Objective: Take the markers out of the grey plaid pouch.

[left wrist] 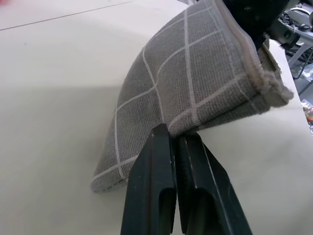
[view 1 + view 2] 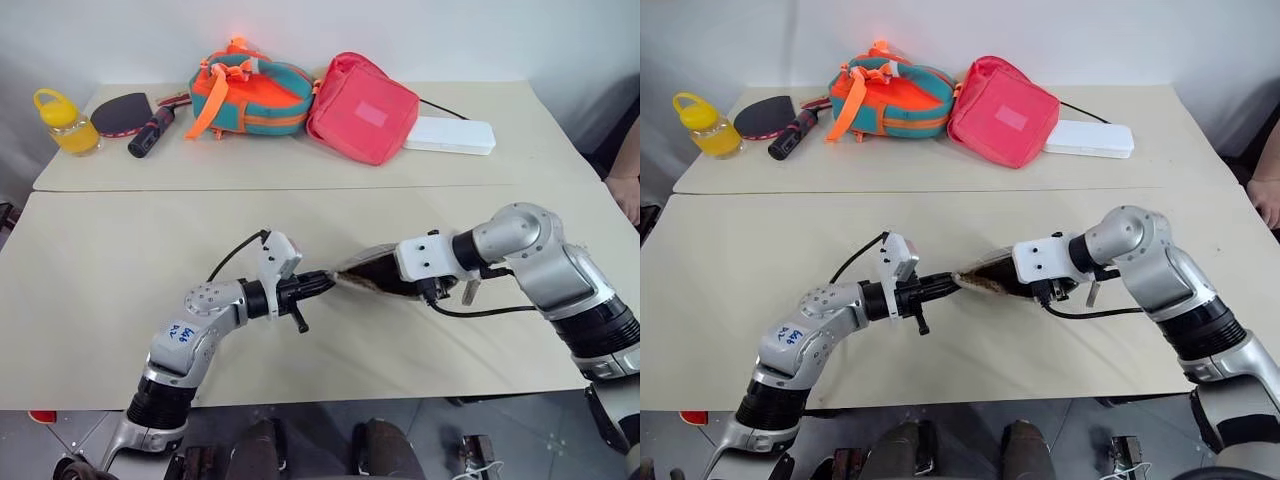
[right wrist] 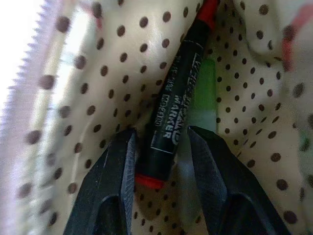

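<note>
The grey plaid pouch point(image 2: 375, 272) hangs just above the near table between my two arms, its fabric bent over in the left wrist view point(image 1: 195, 88). My left gripper point(image 2: 325, 280) is shut on the pouch's edge, pinching the cloth point(image 1: 168, 133). My right gripper point(image 3: 161, 132) is inside the pouch, against its dotted cream lining, and stands open. Its two fingers lie on either side of the lower end of a dark marker with red ends point(image 3: 168, 117). A green marker point(image 3: 204, 93) lies partly hidden behind that one.
On the far table lie a teal and orange backpack point(image 2: 250, 95), a pink-red bag point(image 2: 362, 108), a white box point(image 2: 450, 135), a black-handled paddle point(image 2: 125, 112) and a yellow bottle point(image 2: 65, 122). A person's hand point(image 2: 627, 195) rests at the right edge.
</note>
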